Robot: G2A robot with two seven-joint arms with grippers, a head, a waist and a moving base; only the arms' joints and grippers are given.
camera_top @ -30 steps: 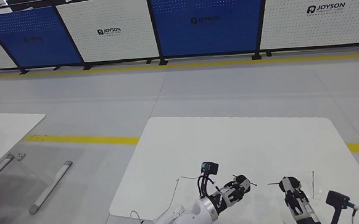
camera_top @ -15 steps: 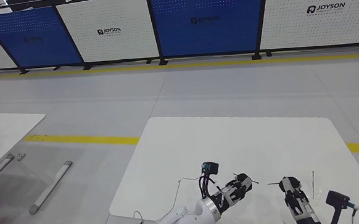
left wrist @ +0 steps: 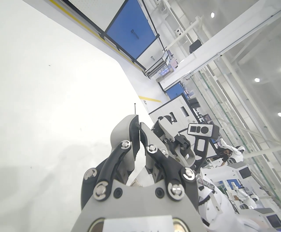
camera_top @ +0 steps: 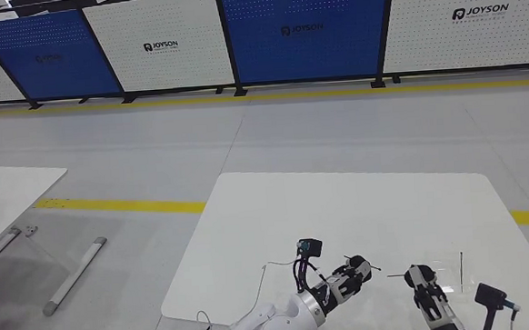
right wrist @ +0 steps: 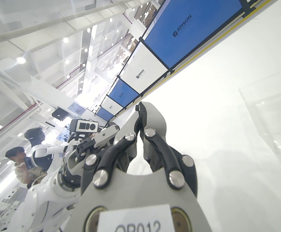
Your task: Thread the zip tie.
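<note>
Zip tie [camera_top: 372, 268] pinched crosswise between left jaws, pressed together, thin black ends sticking out either side, near front edge of white desk [camera_top: 340, 206]. Right jaws likewise closed tight, gripping thin black strip [camera_top: 394, 274] aimed toward left arm. Loose black tie [camera_top: 461, 267] flat on desk, by clear bag [right wrist: 261, 114].
</note>
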